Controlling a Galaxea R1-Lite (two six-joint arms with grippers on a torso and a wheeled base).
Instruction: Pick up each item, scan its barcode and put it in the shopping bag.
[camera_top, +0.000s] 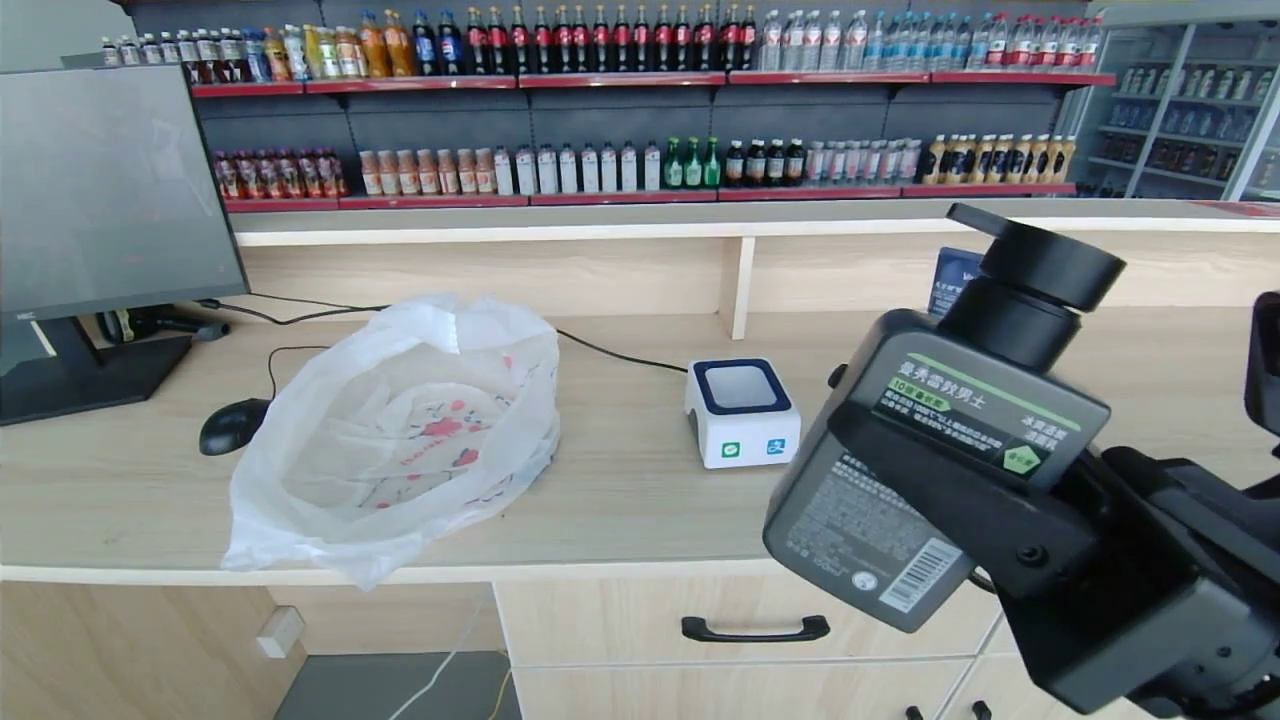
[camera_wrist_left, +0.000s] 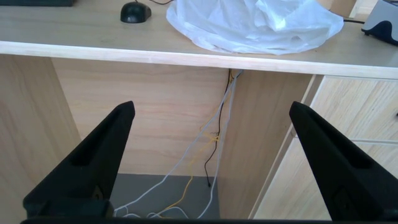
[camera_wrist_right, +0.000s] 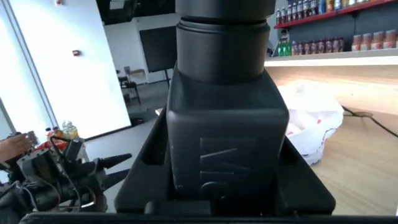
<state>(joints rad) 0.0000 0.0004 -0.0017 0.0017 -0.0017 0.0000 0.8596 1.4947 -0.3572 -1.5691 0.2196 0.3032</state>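
Note:
My right gripper is shut on a dark grey pump bottle, held tilted in the air off the counter's front right, pump head up and away. Its white barcode faces my head camera near the lower end. In the right wrist view the bottle sits between the fingers. The white scanner box stands on the counter, left of the bottle. The open white shopping bag lies further left. My left gripper is open, empty and low, below the counter edge in front of the bag.
A monitor stands at the counter's far left with a black mouse and cables beside the bag. A raised ledge runs along the back. Drawers with a black handle lie under the counter. Wires hang in the gap below.

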